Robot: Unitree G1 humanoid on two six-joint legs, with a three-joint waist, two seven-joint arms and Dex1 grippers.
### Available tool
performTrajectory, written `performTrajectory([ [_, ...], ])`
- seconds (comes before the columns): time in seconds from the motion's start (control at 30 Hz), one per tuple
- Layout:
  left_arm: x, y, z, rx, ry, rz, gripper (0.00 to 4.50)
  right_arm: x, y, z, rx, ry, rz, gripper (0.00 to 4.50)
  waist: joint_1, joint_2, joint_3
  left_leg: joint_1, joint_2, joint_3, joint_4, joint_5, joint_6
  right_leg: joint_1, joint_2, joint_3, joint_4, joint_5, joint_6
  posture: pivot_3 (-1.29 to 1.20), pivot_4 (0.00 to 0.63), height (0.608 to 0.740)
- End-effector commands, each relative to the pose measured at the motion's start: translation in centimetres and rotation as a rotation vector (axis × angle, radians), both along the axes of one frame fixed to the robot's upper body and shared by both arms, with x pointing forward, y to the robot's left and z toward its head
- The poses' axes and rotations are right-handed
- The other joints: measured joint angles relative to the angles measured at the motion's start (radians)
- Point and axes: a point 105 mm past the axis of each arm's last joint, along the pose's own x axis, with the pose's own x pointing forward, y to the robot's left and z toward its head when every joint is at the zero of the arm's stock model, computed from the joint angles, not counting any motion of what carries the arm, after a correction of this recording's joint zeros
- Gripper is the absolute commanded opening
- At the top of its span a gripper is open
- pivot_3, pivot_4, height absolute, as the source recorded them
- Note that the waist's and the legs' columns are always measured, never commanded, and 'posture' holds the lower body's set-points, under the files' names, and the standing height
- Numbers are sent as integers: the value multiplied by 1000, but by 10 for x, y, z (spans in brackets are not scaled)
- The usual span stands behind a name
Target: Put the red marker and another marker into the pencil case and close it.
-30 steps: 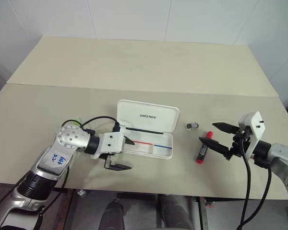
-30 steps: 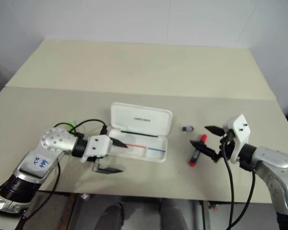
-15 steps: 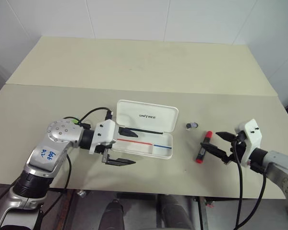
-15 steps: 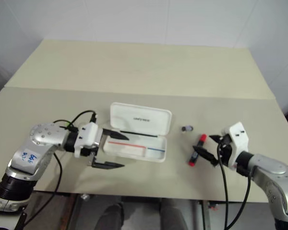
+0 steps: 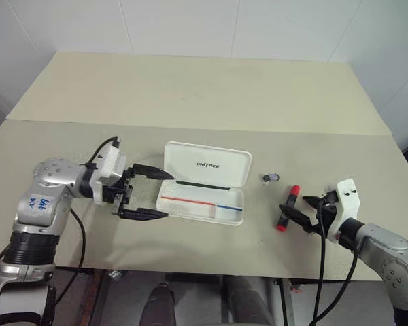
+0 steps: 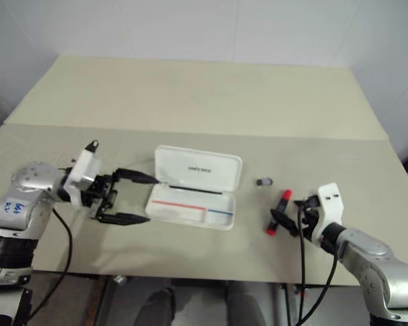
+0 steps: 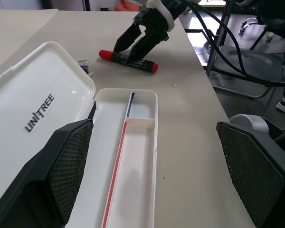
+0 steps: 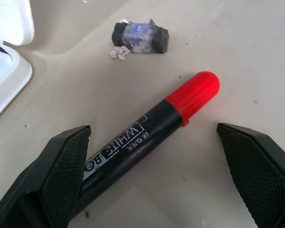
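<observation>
Right of centre on the near table: red marker (image 5: 287,207), lying flat, red cap toward the far side, black barrel toward the near edge. Straddled by the right gripper (image 5: 309,212), fingers spread wide to either side of the barrel, no contact visible. Just beyond the cap, a small dark eraser-like block (image 5: 271,178), crumbs beside it. Left of the marker, near but apart: case (image 5: 205,182), open, lid tipped back toward the far side with "UNITREE" lettering, tray showing a red and blue stripe, nothing lying inside. Left of the case, left gripper (image 5: 144,193), fingers wide apart and pointing right at the tray's left end, holding nothing. Underneath it all, table (image 5: 190,102), pale beige, in two slabs meeting at a seam across the middle, faint scuffs on the far slab. Behind, white tiled wall (image 5: 183,24). Past the table's right edge, in the left wrist view, grey floor (image 7: 256,66) with cables and chair bases.
</observation>
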Motion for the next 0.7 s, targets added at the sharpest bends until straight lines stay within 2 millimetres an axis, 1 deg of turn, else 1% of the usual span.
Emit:
performTrajectory([
  [0.03, -1, 6, 12, -16, -41, -5, 4461, 2, 0, -5, -25, 10, -13, 4500, 0, 0, 0, 0, 0, 0, 0, 0, 0, 0, 0, 0, 0, 0, 0, 0, 150, 740],
  [0.1, 1, 8, 12, -8, -48, 13, 4461, 6, -2, -9, -47, 22, -31, 4500, 0, -1, 0, 0, 0, 0, 0, 0, 0, 0, 0, 0, 0, 0, 0, 0, 150, 740],
  [0.13, 2, 10, 12, -4, -52, 24, 4500, 8, -4, -12, -59, 27, -47, 4093, 0, -1, -1, 0, 0, 0, 0, 0, 0, 0, 0, 0, 0, 0, 0, 0, 150, 740],
  [0.17, 3, 11, 12, -3, -55, 30, 4500, 9, -4, -13, -68, 29, -47, 3882, 0, -2, -1, 0, 0, 0, 0, 0, 0, 0, 0, 0, 0, 0, 0, 0, 150, 740],
  [0.2, 4, 11, 12, -1, -59, 37, 4500, 9, -2, -13, -70, 27, -36, 3522, 0, -3, -2, 0, 0, 0, 0, 0, 0, 0, 0, 0, 0, 0, 0, 0, 150, 740],
  [0.23, 4, 12, 12, 1, -62, 44, 4500, 9, -1, -13, -70, 24, -26, 3273, 0, -3, -2, 0, 0, 0, 0, 0, 0, 0, 0, 0, 0, 0, 0, 0, 150, 740],
  [0.27, 5, 12, 12, 4, -64, 48, 4500, 9, 0, -12, -69, 21, -20, 2869, 0, -4, -2, 0, 0, 0, 0, 0, 0, 0, 0, 0, 0, 0, 0, 0, 150, 740],
  [0.37, 5, 11, 11, 3, -65, 50, 4500, 9, -1, -9, -76, 13, -11, 1886, 1, -4, -2, 0, 0, 0, 0, 0, 0, 0, 0, 0, 0, 0, 0, 0, 150, 740],
  [0.5, 5, 9, 11, -4, -66, 50, 4500, 9, -1, -2, -92, -7, 13, 697, 5, -4, -2, -1, 0, 0, 0, 0, 0, 0, 0, 0, -2, 0, 0, 0, 150, 740],
  [0.53, 6, 9, 11, -7, -66, 50, 4500, 10, -2, 1, -99, -16, 17, 633, 5, -3, -2, -1, 0, 0, 0, 0, 0, 0, 0, 0, -2, 0, 0, 0, 150, 740],
  [0.63, 7, 9, 11, -14, -67, 51, 4500, 13, -2, 16, -118, -79, 42, 633, 3, -3, -2, -1, 0, 0, -1, 0, 0, -1, 0, 0, -2, 0, 0, 0, 150, 740],
  [0.67, 8, 10, 11, -17, -66, 52, 4500, 14, 0, 26, -112, -116, 55, 633, 3, -3, -2, -1, 0, 0, -1, 0, 0, -1, 0, 0, -2, 0, 0, 0, 150, 740],
  [0.7, 8, 11, 11, -21, -62, 51, 4500, 16, 3, 40, -106, -165, 79, 633, 2, -3, -1, -2, 0, 0, -1, 0, 0, -1, 0, 0, -2, 0, 0, 0, 150, 740],
])
